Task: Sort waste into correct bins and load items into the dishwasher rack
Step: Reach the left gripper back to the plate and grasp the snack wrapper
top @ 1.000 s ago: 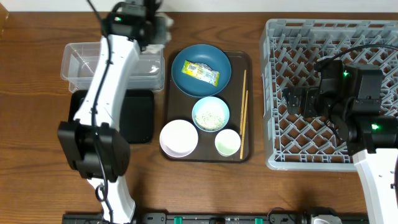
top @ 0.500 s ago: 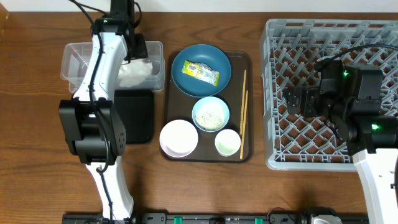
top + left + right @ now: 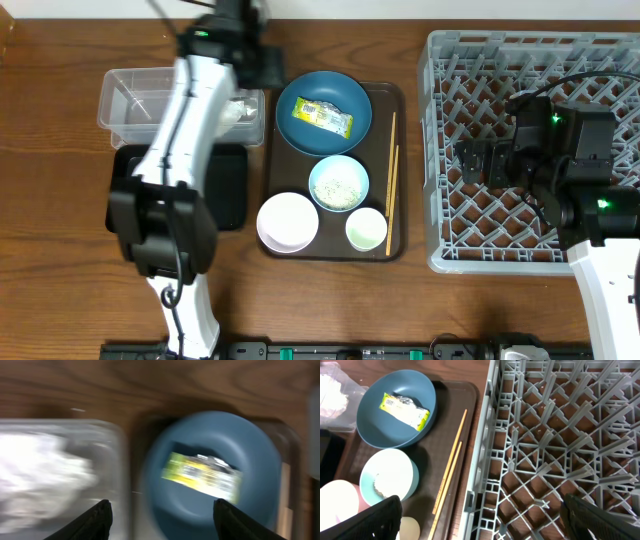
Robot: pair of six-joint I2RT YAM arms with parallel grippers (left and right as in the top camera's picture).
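Note:
The crumpled white napkin (image 3: 236, 110) (image 3: 45, 472) lies in the right end of the clear tub (image 3: 150, 100), beside the black tray (image 3: 222, 185). My left gripper (image 3: 262, 66) (image 3: 162, 512) hangs open and empty over the gap between the tub and the dark blue dish (image 3: 323, 112) (image 3: 215, 470), which holds the yellow-green wrapper (image 3: 322, 116) (image 3: 202, 475). On the brown tray (image 3: 400, 100) are also a light blue bowl (image 3: 339, 183) with rice, a white bowl (image 3: 288, 221), a pale cup (image 3: 366, 229) and two chopsticks (image 3: 392, 180). Over the grey rack (image 3: 540, 60), my right gripper (image 3: 480, 160) (image 3: 485, 517) is wide open and empty.
The left wrist view is blurred by motion. The rack's near wall (image 3: 485, 450) rises right next to the brown tray's edge and the chopsticks (image 3: 450, 467). My left arm (image 3: 180, 150) crosses above the tub and the black tray.
My left gripper opened over the clear tub and let the napkin drop in, then swung right toward the blue dish. The right arm has not moved.

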